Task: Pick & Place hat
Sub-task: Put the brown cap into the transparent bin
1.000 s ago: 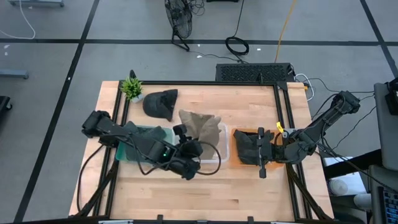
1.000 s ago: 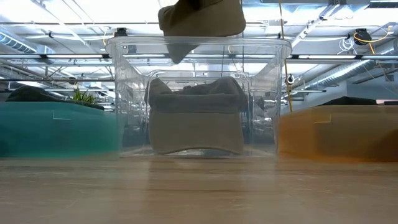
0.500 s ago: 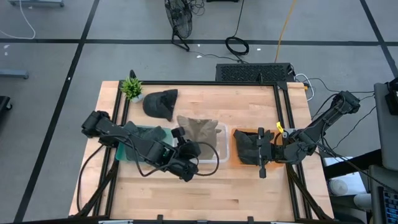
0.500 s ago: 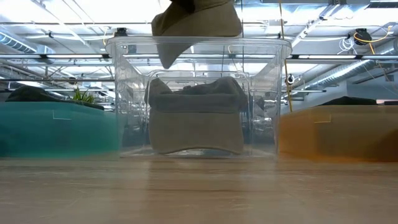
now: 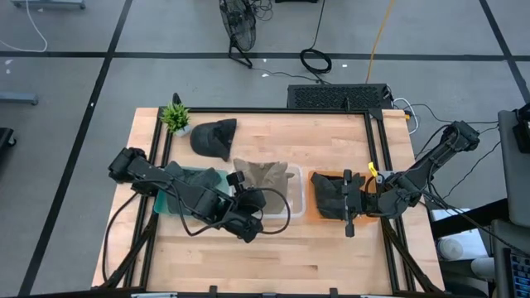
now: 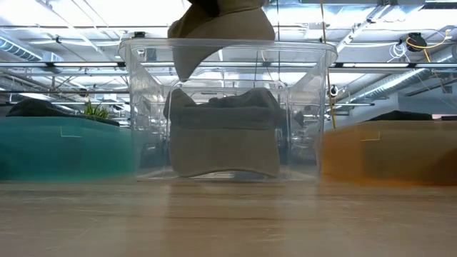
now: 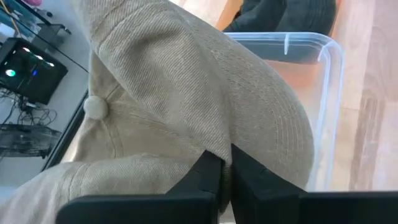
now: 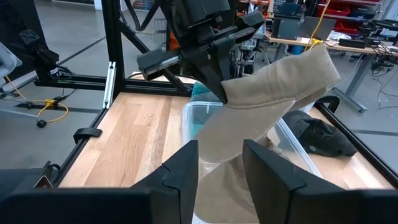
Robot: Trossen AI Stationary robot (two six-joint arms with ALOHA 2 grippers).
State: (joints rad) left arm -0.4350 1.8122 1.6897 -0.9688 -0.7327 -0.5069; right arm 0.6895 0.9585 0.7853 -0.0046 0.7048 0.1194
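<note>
A tan hat [image 5: 267, 175] hangs over the clear bin [image 5: 290, 207] at mid-table, with my left gripper [image 5: 251, 192] shut on it. In the low view the hat [image 6: 223, 20] hangs at the bin's rim, above a second tan hat [image 6: 225, 135] that rests on the bin's floor. A black hat [image 5: 214, 137] lies on the table at the far left. My right gripper [image 5: 344, 203] waits open over the orange bin [image 5: 316, 178], which holds a dark hat [image 5: 329, 199]. My left gripper pinches a fold of the tan hat's cloth [image 7: 227, 146] between its two shut fingers, at the hat's edge. The fingers slant down from the table's left side. The hat hangs clear above the clear bin, its top button [image 7: 95, 107] turned sideways.
A teal bin [image 5: 170, 197] stands left of the clear bin, under my left arm. A small green plant [image 5: 175, 116] stands at the far left corner. Bare wood lies along the table's near edge [image 5: 273, 257]. Black frame rails run around the table.
My left gripper has rolled and tipped in place. The tan hat has turned with it and shifted slightly toward the table's left and near side, its lower flap sinking toward the clear bin's rim.
</note>
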